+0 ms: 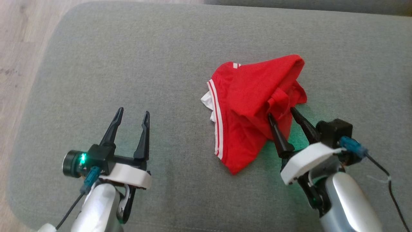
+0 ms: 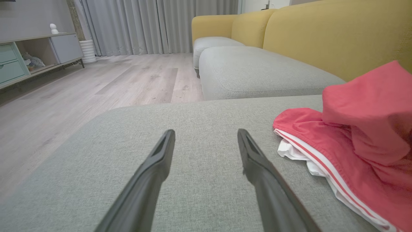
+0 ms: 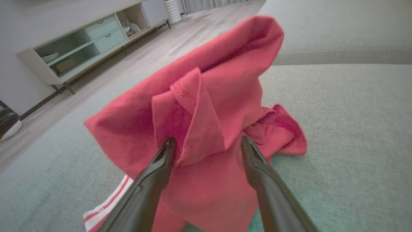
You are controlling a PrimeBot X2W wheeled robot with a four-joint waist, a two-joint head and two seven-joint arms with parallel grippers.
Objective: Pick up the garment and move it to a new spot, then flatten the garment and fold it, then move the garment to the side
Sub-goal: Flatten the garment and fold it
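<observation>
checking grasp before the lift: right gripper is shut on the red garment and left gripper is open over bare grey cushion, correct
Not quite. The right gripper is open, its fingers straddling a raised fold of the red garment, as the right wrist view shows. The left gripper is open over bare grey cushion, as said.

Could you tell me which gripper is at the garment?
The right gripper: its open jaws straddle a fold of the garment, while the left gripper is over the cushion, apart from it.

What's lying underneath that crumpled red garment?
The red garment rests on the grey cushion; white fabric peeks from under its striped edge. Anything else beneath is covered.
</observation>
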